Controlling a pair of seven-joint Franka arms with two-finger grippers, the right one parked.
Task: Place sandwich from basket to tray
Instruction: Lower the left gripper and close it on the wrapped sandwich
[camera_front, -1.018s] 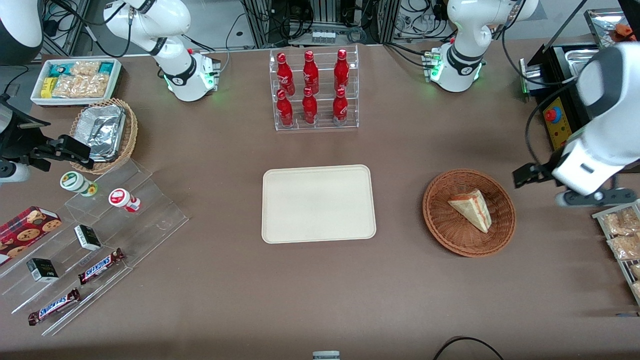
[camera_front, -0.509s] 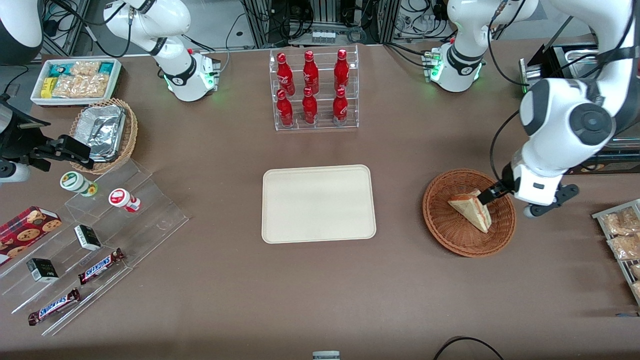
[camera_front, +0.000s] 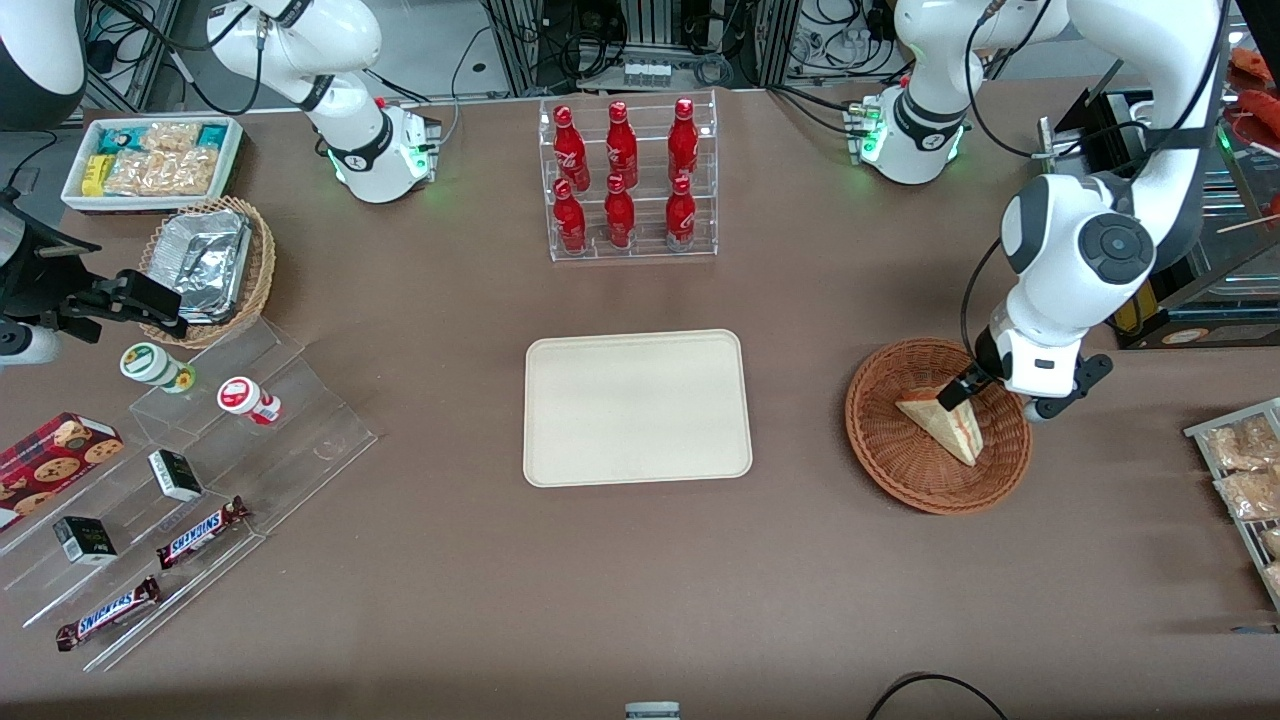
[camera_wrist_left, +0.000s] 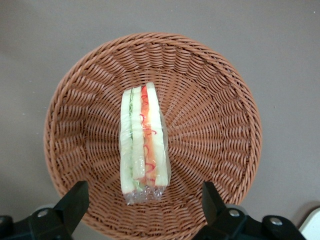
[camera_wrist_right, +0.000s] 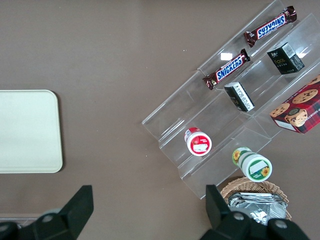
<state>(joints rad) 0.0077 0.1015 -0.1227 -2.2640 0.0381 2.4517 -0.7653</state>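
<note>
Sandwich: sandwich (camera_wrist_left: 142, 142) lies in the basket (camera_wrist_left: 220, 90), standing on one long edge with its filling layers facing up; seen from the front camera, its wedge (camera_front: 944, 420) sits a little off the basket's middle, toward the working arm's end of the desk.
Basket: round woven basket (camera_front: 900, 465) rests on the desk (camera_front: 640, 580), near the tray and apart from it, toward the working arm's end.
Claw: claw (camera_wrist_left: 142, 197) hangs well above the basket, over one end of the sandwich; its two fingers (camera_wrist_left: 75, 200) are spread wide, one to each side of the wedge, with a clear gap on both sides. It grips nothing.
Tray: cream tray (camera_front: 560, 460) lies flat beside the basket, toward the parked arm's end, with nothing on it.
Progress: by my reading, only the approach is made. Sandwich is not yet grasped; lowering, closing on the bread, lifting, carrying to the tray and releasing are all left.
</note>
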